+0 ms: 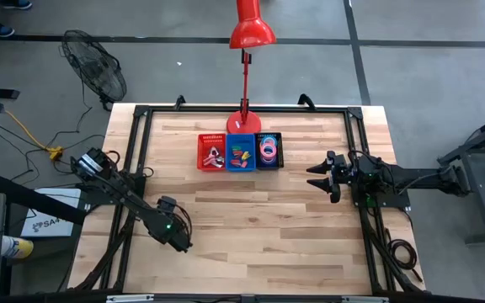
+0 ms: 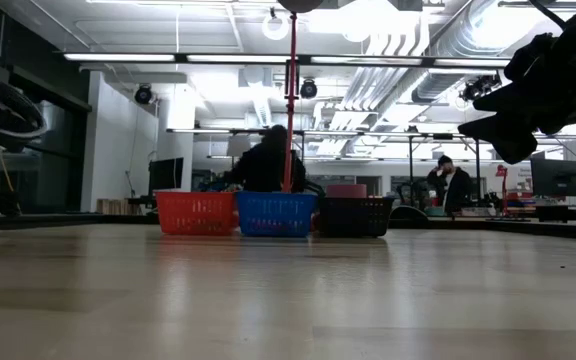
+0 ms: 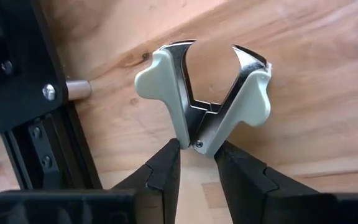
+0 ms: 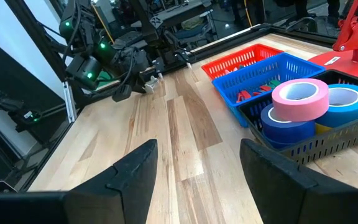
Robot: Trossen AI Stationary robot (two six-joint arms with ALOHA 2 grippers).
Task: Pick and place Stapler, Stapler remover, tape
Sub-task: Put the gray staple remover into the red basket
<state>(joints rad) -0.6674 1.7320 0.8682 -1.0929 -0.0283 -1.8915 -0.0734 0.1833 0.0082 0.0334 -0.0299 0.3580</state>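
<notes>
The left gripper (image 3: 196, 152), at about 7 o'clock on the table (image 1: 251, 227), pinches the hinge end of the stapler remover (image 3: 204, 102). The right gripper (image 1: 320, 177) waits at 3 o'clock, fingers spread. The tape (image 4: 300, 99) rolls lie in the black bin (image 4: 328, 140) at 12 o'clock.

red desk lamp (image 1: 251, 34), floor fan (image 1: 96, 66), two people (image 2: 450, 182) behind

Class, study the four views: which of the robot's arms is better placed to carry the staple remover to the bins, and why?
Left. The left gripper is shut on the staple remover at the table's near left. The right gripper hangs open and empty beside the bins.
</notes>
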